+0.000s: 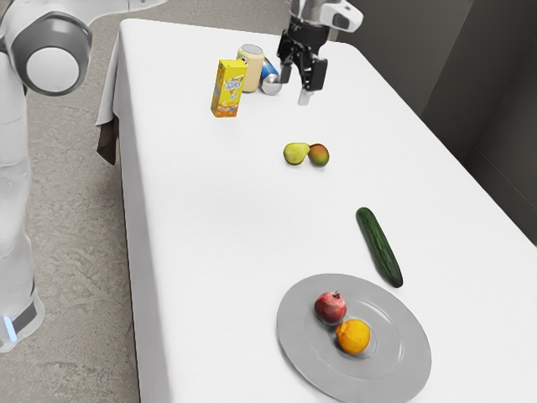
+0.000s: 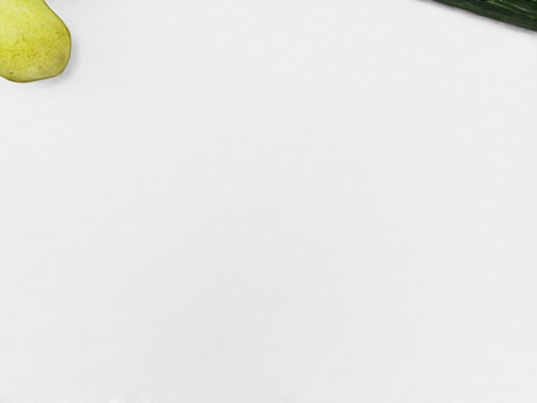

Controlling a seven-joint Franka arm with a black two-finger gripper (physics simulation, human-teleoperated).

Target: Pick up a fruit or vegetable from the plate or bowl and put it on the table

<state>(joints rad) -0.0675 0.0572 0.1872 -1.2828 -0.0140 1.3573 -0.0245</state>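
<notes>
While the gripper (image 1: 300, 82) stands with jaws parted, gripping nothing, the pomegranate (image 1: 331, 308) and orange (image 1: 353, 337) lie on the plate (image 1: 401, 357), well away toward six o'clock in the exterior view.

Well apart from my gripper (image 1: 300, 81), I saw a smooth, dull, metal-looking plate (image 1: 295, 346) on matt white cloth (image 1: 201, 252).

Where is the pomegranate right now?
In the exterior view, the pomegranate is on the gray plate, close beside the orange, on its side toward the exterior view's left.
</notes>
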